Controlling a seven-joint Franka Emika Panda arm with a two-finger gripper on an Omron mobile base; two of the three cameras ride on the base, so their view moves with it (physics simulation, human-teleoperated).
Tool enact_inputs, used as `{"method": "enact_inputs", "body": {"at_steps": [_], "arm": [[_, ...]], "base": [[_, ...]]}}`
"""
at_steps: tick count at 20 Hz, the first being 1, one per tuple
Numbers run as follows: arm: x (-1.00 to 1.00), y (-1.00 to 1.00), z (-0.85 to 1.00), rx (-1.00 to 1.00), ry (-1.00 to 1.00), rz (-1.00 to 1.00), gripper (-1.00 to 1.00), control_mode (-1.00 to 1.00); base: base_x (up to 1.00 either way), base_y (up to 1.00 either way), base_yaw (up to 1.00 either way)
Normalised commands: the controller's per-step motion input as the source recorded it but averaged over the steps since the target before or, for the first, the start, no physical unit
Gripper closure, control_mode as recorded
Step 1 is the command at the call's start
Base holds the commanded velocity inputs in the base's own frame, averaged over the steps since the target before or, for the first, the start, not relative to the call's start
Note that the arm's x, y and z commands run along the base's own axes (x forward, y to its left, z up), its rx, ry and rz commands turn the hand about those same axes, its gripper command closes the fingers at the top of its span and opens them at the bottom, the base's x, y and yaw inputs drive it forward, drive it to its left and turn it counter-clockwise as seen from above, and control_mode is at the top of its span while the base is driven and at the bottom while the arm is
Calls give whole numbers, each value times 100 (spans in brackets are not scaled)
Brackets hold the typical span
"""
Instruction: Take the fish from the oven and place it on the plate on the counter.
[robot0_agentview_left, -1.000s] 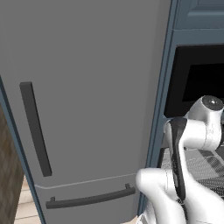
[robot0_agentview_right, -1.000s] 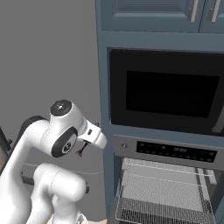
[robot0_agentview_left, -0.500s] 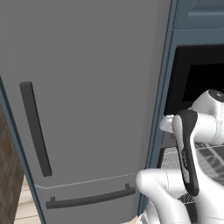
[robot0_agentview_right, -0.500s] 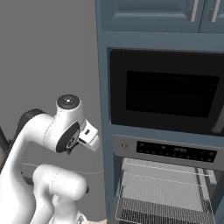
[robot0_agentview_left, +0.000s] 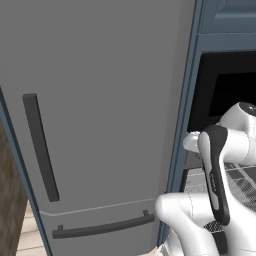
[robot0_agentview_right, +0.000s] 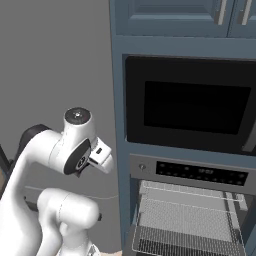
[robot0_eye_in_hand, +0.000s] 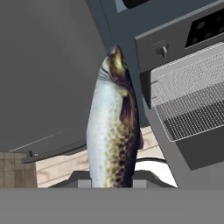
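We see the fish (robot0_eye_in_hand: 113, 124) in the hand view, standing on end between the two dark fingertips at the bottom of that view, its head pointing away from the hand; our pincer (robot0_eye_in_hand: 112, 181) is closed on its lower end. Its pale silvery belly faces left there and its mottled brown back faces right.

Behind the fish in that view stands the oven (robot0_eye_in_hand: 183, 48), its steel-grey control strip carrying a small knob (robot0_eye_in_hand: 162, 49) and a dark display (robot0_eye_in_hand: 206, 27). Below the strip the wire racks (robot0_eye_in_hand: 188, 98) show in the open oven cavity. A strip of pale wooden floor (robot0_eye_in_hand: 61, 168) shows low down, with a patch of tiled surface at the far left.

In the right base view the oven (robot0_agentview_right: 195, 200) sits low in a blue-grey cabinet column, racks (robot0_agentview_right: 187, 220) on show, with a black-windowed appliance (robot0_agentview_right: 192, 107) built in above it and cabinet doors (robot0_agentview_right: 175, 15) higher still. The white arm (robot0_agentview_right: 65, 160) is folded up just to the left of that column.

To the left, in the left base view, a tall grey refrigerator (robot0_agentview_left: 95, 115) rises beside the column, with a dark upright handle (robot0_agentview_left: 41, 147) and a dark horizontal handle (robot0_agentview_left: 102, 228) on its lower drawer.
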Motion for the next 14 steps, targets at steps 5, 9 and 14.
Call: {"method": "enact_inputs", "body": {"at_steps": [5, 9, 14], "arm": [[0, 8, 0, 0, 0, 1, 100, -100], [-21, 14, 0, -8, -10, 0, 100, -100], [-22, 0, -10, -1, -2, 0, 100, -100]], "base": [[0, 0, 0], [0, 0, 0], [0, 0, 0]]}}
